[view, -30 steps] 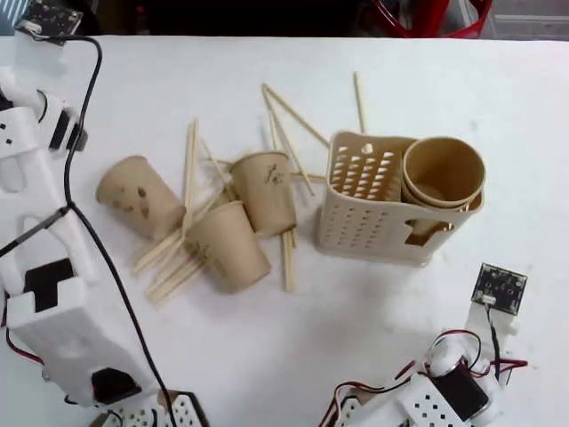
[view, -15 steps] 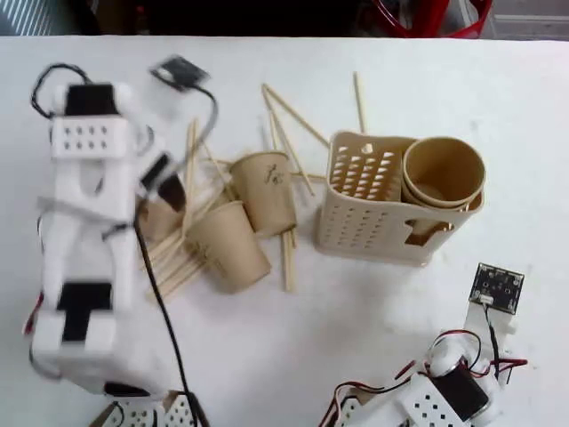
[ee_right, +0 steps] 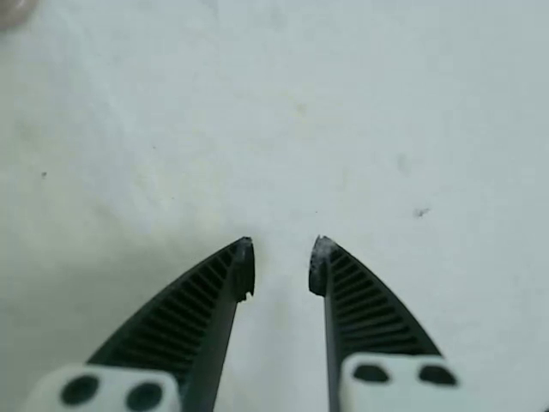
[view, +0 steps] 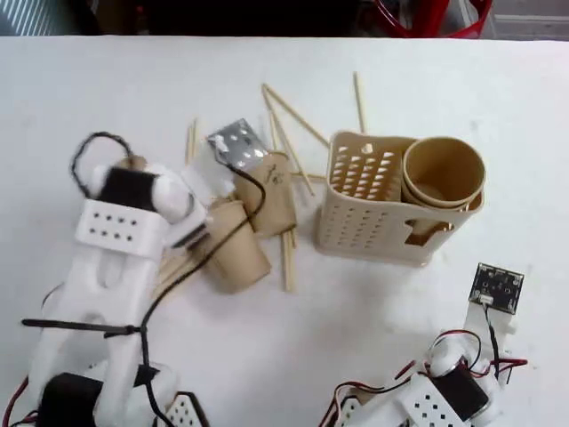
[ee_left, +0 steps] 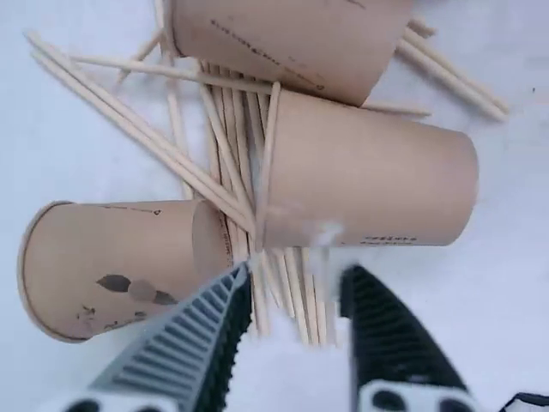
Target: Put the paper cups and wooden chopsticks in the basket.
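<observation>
Fingers (ee_left: 214,318) of the left gripper (ee_left: 296,275) are standing well apart with nothing between them, and I am watching them hang over a heap of pale wooden chopsticks (ee_left: 232,172). The left arm (view: 120,236) is stretching out across the white table (view: 444,80), with its wrist over the pile.

Just past the fingertips a plain tan paper cup (ee_left: 369,180) is lying on its side. Its long axis is running crosswise to the fingers, its wider end is resting against the chopsticks and its narrower end is pointing away from them. One stick is leaning across that wider end.

Beside one finger, and partly hiding behind it, a spotted tan paper cup (ee_left: 103,266) is lying on its side, roughly crosswise too. Farther ahead of the tips a third tan paper cup (ee_left: 283,39) is lying tipped over. Most of the chopsticks are running lengthwise away from the fingertips, between the plain cup and the spotted one, while a few are fanning out at a slant.

A beige perforated plastic basket (view: 364,213) is standing upright well apart from these fingers, beyond the fallen cups. Two nested tan paper cups (view: 443,173) are sitting mouth-up in one of its compartments. A few loose wooden sticks (view: 293,116) are lying just behind it.

On the right gripper (ee_right: 281,253) I am seeing the fingers a little apart, gripping nothing, with their tips over bare table. The right arm (view: 444,391) is sitting at the table's near edge, apart from the basket.
</observation>
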Tool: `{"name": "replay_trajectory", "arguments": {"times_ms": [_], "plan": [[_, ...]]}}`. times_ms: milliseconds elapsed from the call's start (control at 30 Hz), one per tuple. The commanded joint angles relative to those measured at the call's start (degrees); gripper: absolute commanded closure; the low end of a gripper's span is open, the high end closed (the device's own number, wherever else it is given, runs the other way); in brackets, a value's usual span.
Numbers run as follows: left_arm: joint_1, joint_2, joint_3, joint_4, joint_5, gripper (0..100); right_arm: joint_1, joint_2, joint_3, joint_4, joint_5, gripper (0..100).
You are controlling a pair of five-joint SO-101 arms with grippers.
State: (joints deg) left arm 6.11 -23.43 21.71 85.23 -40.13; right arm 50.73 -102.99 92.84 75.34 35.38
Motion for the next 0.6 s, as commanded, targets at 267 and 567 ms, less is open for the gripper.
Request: {"name": "replay_trajectory", "arguments": {"times_ms": [267,567], "plan": [[-2.1,20.6,-12.8,-4.0,3.3,64,0.0,-0.2,0.5,-0.9,0.7,87.5],[-1.8,32.1,-20.2,-2.1,3.3,64,0.0,-0.2,0.5,-0.9,0.7,87.5]]}}
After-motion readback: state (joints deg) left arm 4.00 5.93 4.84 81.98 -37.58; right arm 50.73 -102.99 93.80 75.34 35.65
